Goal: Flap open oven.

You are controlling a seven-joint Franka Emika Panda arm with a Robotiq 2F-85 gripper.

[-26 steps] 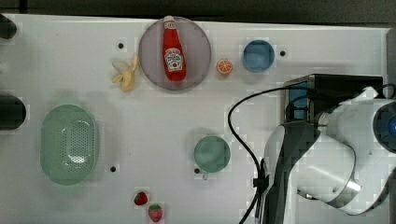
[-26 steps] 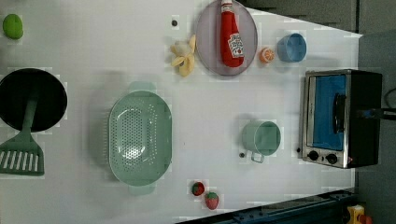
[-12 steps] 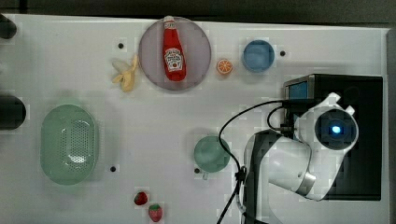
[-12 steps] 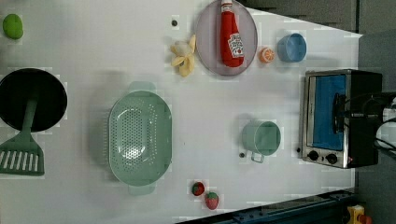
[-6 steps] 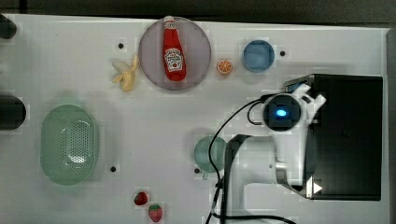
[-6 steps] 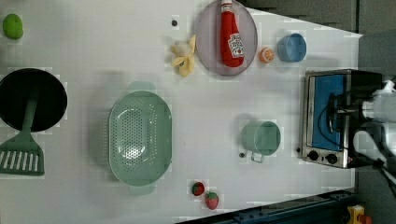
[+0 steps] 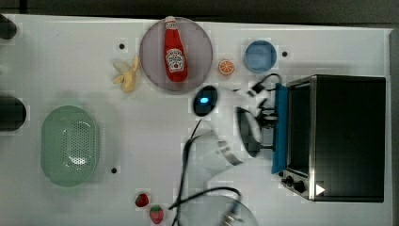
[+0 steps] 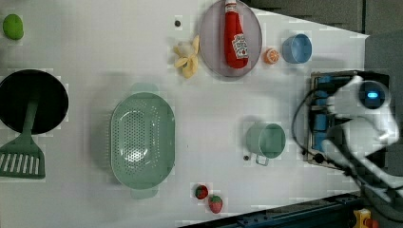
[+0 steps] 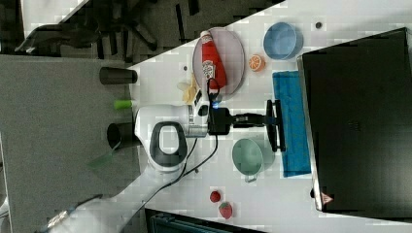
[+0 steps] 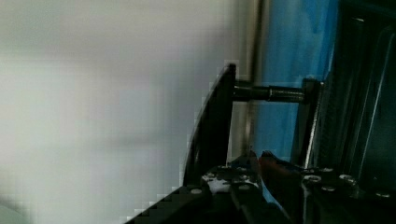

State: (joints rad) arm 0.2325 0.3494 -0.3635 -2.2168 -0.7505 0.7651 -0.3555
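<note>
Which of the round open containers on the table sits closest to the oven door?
The mint green mug with a handle, right beside the blue glass oven door; the blue bowl and green colander sit farther off.

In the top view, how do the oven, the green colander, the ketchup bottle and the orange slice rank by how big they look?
Largest to smallest, as seen in the top view:
1. The oven
2. The green colander
3. The ketchup bottle
4. The orange slice

The gaps are plain; none look alike.

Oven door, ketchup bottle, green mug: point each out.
oven door [image 9: 291,121]: right view, blue glass panel.
ketchup bottle [image 7: 174,54]: top view, label at mid-body.
green mug [image 8: 266,139]: left view, inside of the cup.
</note>
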